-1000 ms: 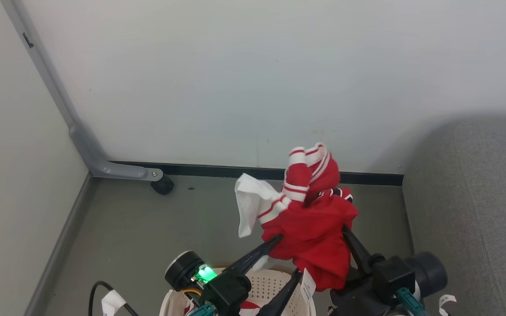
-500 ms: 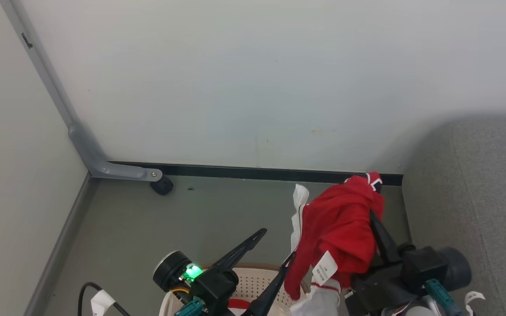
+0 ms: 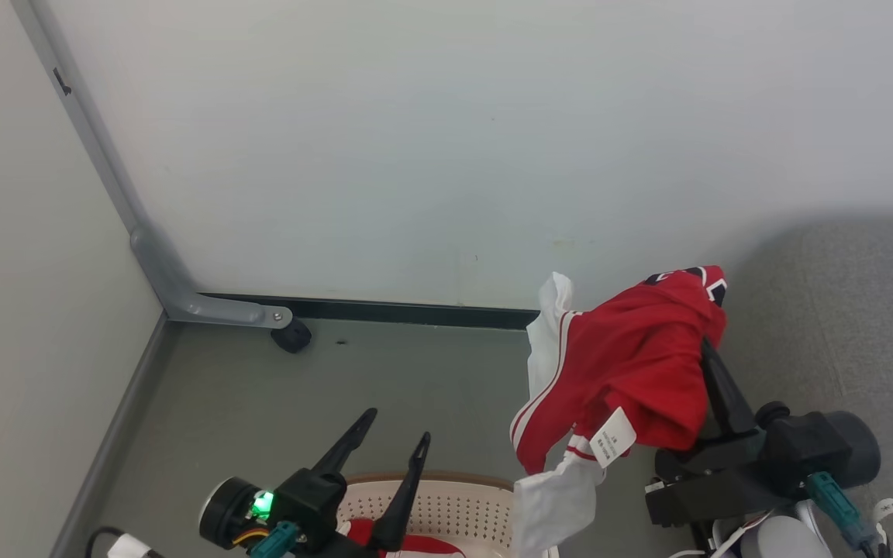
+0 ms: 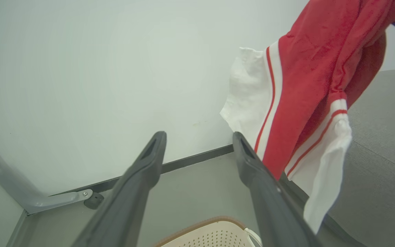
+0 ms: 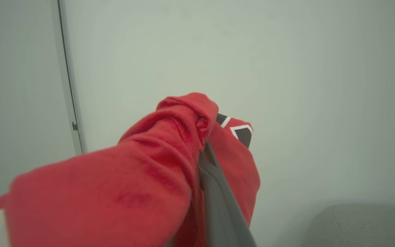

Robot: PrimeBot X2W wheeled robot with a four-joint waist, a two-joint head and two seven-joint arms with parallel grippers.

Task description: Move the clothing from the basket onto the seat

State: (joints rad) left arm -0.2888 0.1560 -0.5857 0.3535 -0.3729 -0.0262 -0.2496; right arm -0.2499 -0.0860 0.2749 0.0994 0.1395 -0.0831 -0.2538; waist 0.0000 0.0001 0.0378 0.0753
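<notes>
Since a moment ago the left gripper (image 3: 398,425) has moved sideways, away from the red garment (image 3: 632,364). The right gripper (image 3: 710,364) has swung the cloth toward the seat (image 3: 865,310).

The left fingers now stand spread wide with nothing between them, just above the basket (image 3: 446,482). They look ready to reach for the red piece (image 3: 369,535) lying inside it.

The right gripper is pinching the garment, which hangs from it in the air with its white end and label dangling. It is held high, likely so that it can pass over the seat's rounded edge. The garment is beside the seat, not on it yet.

Open floor (image 3: 299,387) lies to the left. The wall (image 3: 446,155) stands close behind, so the free way is to the left.
</notes>
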